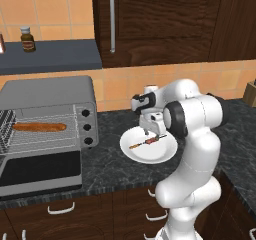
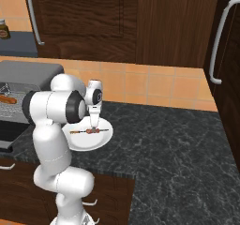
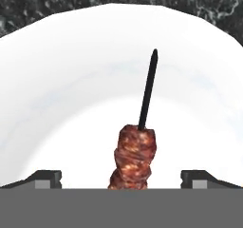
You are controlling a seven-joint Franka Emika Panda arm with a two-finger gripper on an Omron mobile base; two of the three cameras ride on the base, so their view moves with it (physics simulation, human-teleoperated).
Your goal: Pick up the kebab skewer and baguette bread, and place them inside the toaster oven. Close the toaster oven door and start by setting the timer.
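Your gripper (image 3: pixel 121 178) hangs with its jaws spread wide, one fingertip (image 3: pixel 45 178) on each side of the kebab skewer (image 3: pixel 135 158) and gripping nothing. Directly beneath it you see glistening red-brown meat chunks stacked on a thin dark stick, lying flat on the white plate (image 3: pixel 57 80). The orange-brown baguette bread (image 1: pixel 39 127) lies on the toaster oven (image 1: pixel 47 96) rack, off to the tool's left.

Kitchen, dark stone counter (image 1: pixel 110 169), wood cabinets (image 2: pixel 140 22), tiled backsplash (image 2: pixel 154 86), toaster oven (image 1: pixel 47 129)
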